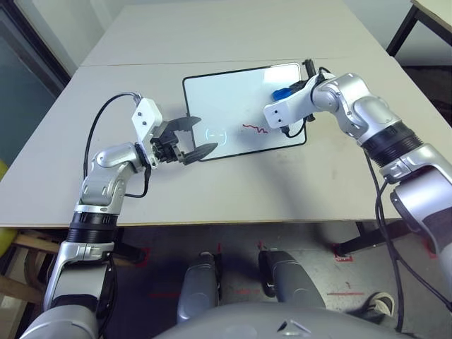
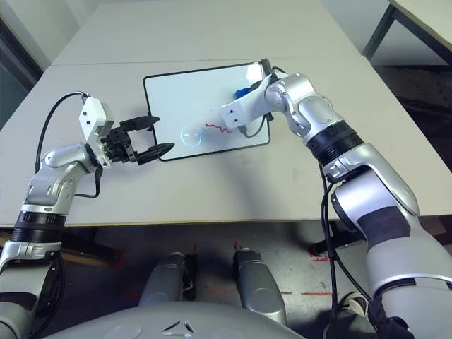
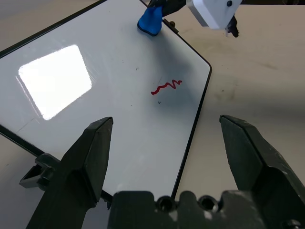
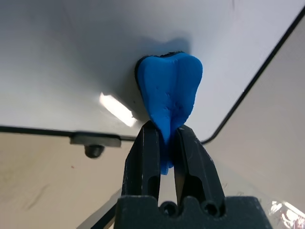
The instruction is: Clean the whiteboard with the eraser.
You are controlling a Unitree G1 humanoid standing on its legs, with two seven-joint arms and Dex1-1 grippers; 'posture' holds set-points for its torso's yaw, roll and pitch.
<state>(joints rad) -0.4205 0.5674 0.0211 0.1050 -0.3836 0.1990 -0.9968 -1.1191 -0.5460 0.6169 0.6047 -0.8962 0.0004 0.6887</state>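
The robot's right end effector (image 4: 165, 131), closed tight, grips a blue eraser (image 4: 170, 90) over the whiteboard (image 1: 233, 106), upper center; the left (image 1: 200, 140) gapes wide, empty.

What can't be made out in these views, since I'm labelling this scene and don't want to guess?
- The eraser's pinched middle: in the right wrist view, the right gripper's fingers cover its sides.
- Part of the whiteboard: in the left eye view, the right arm hides its right edge.
- The whiteboard's far corners: cut off by the picture's edge in the left wrist view.
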